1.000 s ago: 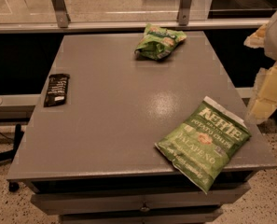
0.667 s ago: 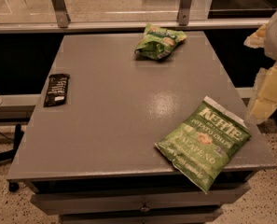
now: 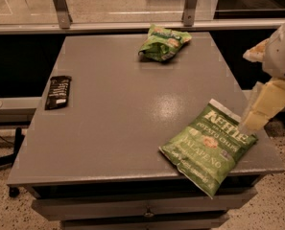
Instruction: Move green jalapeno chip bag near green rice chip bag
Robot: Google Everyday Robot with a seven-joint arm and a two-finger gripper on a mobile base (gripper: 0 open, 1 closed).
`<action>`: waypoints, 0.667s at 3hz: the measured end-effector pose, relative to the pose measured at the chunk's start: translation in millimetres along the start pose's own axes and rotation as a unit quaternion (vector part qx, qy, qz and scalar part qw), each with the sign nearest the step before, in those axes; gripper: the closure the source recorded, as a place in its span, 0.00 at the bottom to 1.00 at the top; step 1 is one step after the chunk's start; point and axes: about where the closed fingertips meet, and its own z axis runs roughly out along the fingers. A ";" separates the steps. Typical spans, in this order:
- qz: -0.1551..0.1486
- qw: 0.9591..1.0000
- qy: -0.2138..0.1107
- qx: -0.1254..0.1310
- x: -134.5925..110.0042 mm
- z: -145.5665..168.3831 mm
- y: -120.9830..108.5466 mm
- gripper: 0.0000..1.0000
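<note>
The green jalapeno chip bag [image 3: 207,147] lies flat at the front right corner of the grey table [image 3: 118,109]. It shows "KETTLE" and "JALAPENO" lettering, and its lower end hangs a little over the front edge. The green rice chip bag [image 3: 163,43], smaller and puffy, lies at the back of the table, right of centre. My gripper [image 3: 253,121] hangs on the pale arm [image 3: 276,66] at the right edge. Its tip is just at the upper right corner of the jalapeno bag. I cannot tell whether it touches the bag.
A black flat packet [image 3: 58,92] lies near the table's left edge. A metal rail with two posts [image 3: 60,6] runs behind the table. Drawers [image 3: 142,210] sit under the front edge. A speckled floor surrounds the table.
</note>
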 end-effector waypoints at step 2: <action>0.065 0.993 -0.088 -0.034 -9.4 90.4 0.1 0.00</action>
